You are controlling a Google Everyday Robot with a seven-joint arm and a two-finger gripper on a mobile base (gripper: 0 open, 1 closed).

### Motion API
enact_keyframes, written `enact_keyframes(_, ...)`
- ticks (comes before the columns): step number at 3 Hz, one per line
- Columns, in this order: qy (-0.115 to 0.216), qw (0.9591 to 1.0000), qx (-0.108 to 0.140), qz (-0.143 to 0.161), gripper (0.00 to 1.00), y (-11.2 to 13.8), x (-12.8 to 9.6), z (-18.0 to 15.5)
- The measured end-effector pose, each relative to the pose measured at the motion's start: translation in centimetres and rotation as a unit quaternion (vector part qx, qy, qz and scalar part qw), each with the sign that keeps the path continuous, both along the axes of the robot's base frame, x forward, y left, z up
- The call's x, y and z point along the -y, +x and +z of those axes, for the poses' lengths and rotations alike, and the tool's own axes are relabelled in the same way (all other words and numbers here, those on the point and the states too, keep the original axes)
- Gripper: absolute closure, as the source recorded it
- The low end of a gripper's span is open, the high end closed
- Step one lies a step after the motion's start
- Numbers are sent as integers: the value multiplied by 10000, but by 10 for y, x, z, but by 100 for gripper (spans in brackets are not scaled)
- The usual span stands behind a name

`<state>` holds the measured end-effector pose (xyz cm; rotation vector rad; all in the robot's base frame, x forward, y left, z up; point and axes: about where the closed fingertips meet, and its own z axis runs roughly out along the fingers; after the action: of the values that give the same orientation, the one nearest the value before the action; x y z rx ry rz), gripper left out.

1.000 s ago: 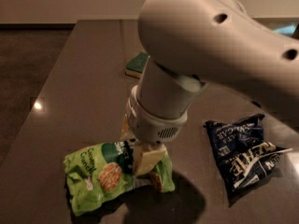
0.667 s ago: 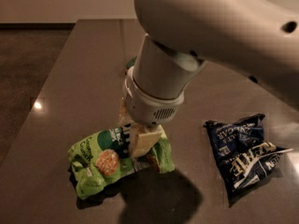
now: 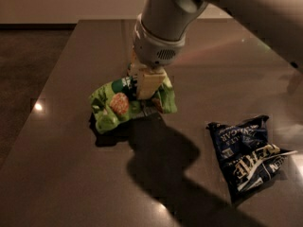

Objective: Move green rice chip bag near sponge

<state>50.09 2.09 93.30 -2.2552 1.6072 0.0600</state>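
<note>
Green bag (image 3: 118,105), likely light, soft, slippery foil, is pinched near its crumpled middle by the gripper (image 3: 147,92), a sound hold

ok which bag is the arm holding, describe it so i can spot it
On the dark table, look left of centre, under the pale arm. The gripper is shut on the green rice chip bag: bright green and crumpled, unlike the dark blue bag to the right.

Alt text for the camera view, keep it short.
The gripper is clamped on the green rice chip bag over a dark table. A dark blue bag lies apart at the image's right. No sponge is in view.
</note>
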Motion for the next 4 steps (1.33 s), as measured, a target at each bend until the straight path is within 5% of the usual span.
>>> enact_keyframes(1,-104,9996,164,-190,100,45,16,8)
enact_keyframes(2,-228,9992,172,-287,85,68,36,5)
enact_keyframes(4,-311,9991,101,-264,31,79,53,-1)
